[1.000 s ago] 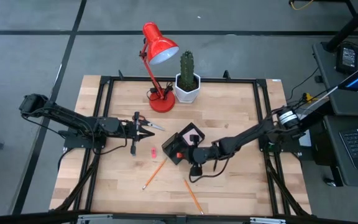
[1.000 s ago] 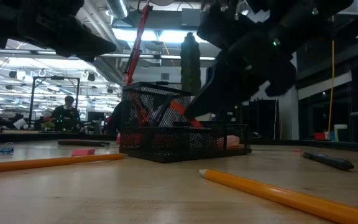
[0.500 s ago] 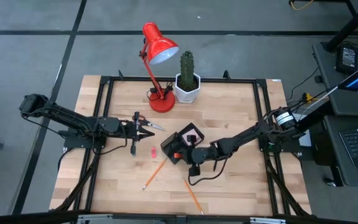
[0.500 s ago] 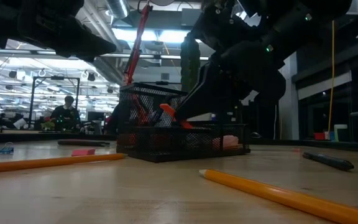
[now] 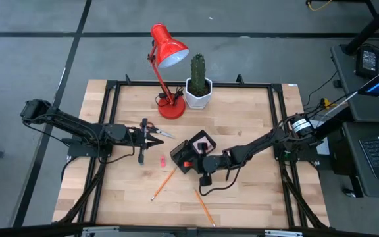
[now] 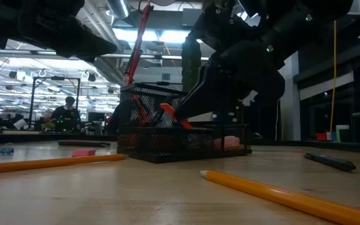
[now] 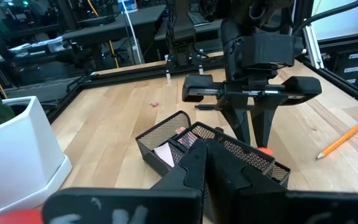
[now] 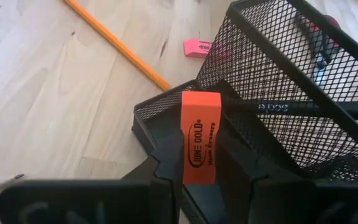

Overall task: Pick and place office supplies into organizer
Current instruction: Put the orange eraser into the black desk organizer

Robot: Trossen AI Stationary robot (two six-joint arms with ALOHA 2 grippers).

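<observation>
Right pincer clamped on orange eraser over organizer.

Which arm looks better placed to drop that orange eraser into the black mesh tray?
The right: its hand is shut on the orange eraser at the organizer's rim. The left hand is off beside it.

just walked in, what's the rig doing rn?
Desk tidy-up. The right gripper holds an orange eraser at the low front edge of the black mesh organizer, not yet let go. The left gripper is shut and waits near the scissors, left of the organizer. On the table lie two orange pencils, a pink eraser and a black pen.
</observation>
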